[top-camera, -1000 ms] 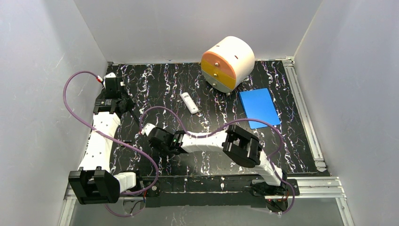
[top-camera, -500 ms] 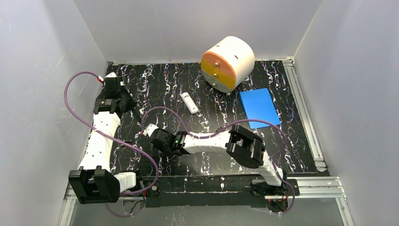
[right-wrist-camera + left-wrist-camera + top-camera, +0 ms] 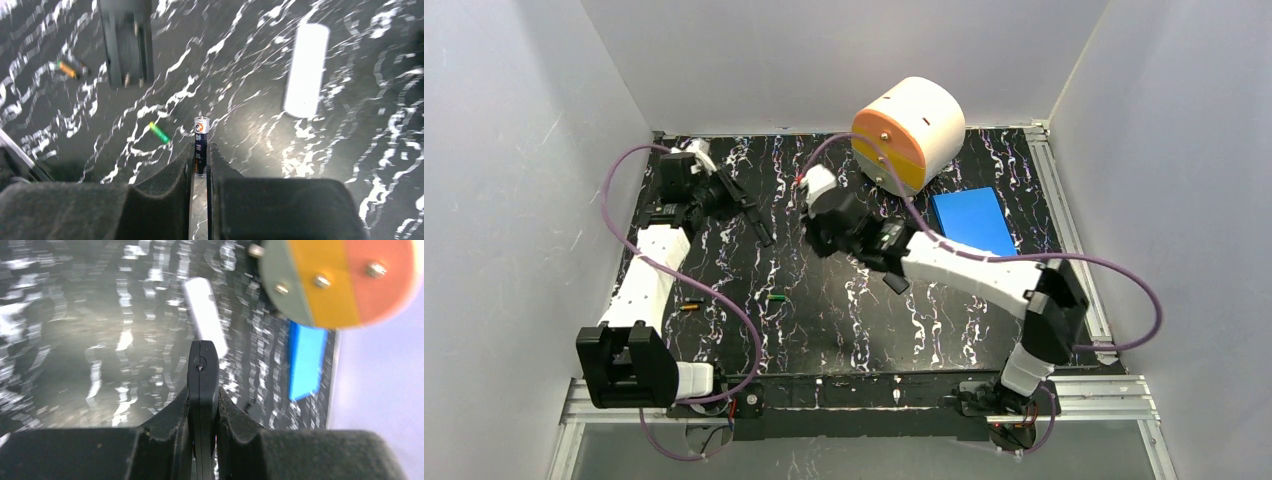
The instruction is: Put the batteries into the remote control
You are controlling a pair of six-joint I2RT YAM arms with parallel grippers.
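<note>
My left gripper [image 3: 720, 190] [image 3: 202, 396] is shut on a black remote [image 3: 752, 215] [image 3: 202, 370] and holds it edge-on above the back left of the table. In the right wrist view the black remote [image 3: 125, 40] shows an open compartment. My right gripper [image 3: 822, 236] [image 3: 201, 151] is shut on a dark blue battery [image 3: 200, 140], which stands upright between its jaws. A green battery [image 3: 775, 297] [image 3: 160, 132] and an orange battery [image 3: 689, 306] [image 3: 67, 69] lie loose on the table. A white remote [image 3: 206, 322] [image 3: 306, 70] lies flat; the right arm hides it in the top view.
A round drawer unit with orange and yellow fronts [image 3: 909, 135] [image 3: 340, 280] stands at the back. A blue flat box [image 3: 971, 222] [image 3: 306, 360] lies to its right. Grey walls enclose the black marbled table [image 3: 844, 320] on three sides.
My right arm has swung from the front middle to the back, over the white remote. My left gripper has moved back and right with the black remote. The green and orange batteries now show.
</note>
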